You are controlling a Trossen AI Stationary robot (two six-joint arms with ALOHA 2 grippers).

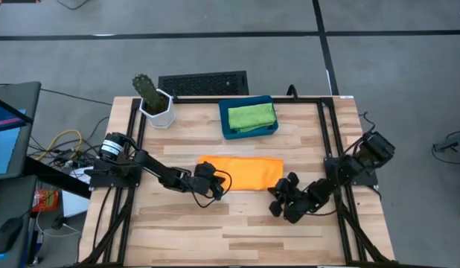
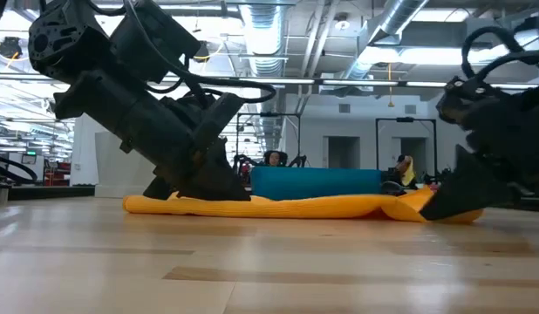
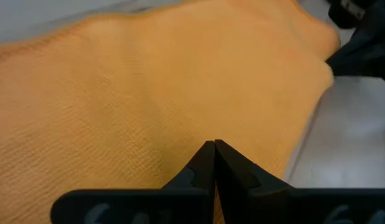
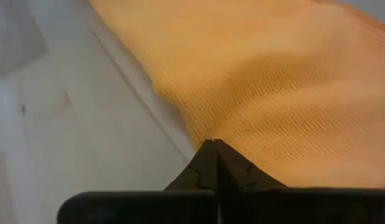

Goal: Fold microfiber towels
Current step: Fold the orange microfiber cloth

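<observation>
The soft orange microfiber towel is lying flat as a folded rectangular strip at the middle of the light wooden slatted table. The left gripper is resting at the strip's near-left corner; the left wrist view is showing its fingers pressed together, pinching the orange cloth's edge. The right gripper is sitting low at the near-right corner, its fingers likewise closed tight on the towel's edge, as the right wrist view is showing. In the low view the strip is lying along the tabletop between both arms. The folded green microfiber towel is resting inside the rigid dark-blue rectangular tray, toward the far edge. A potted cactus in a white pot is standing left of the tray.
</observation>
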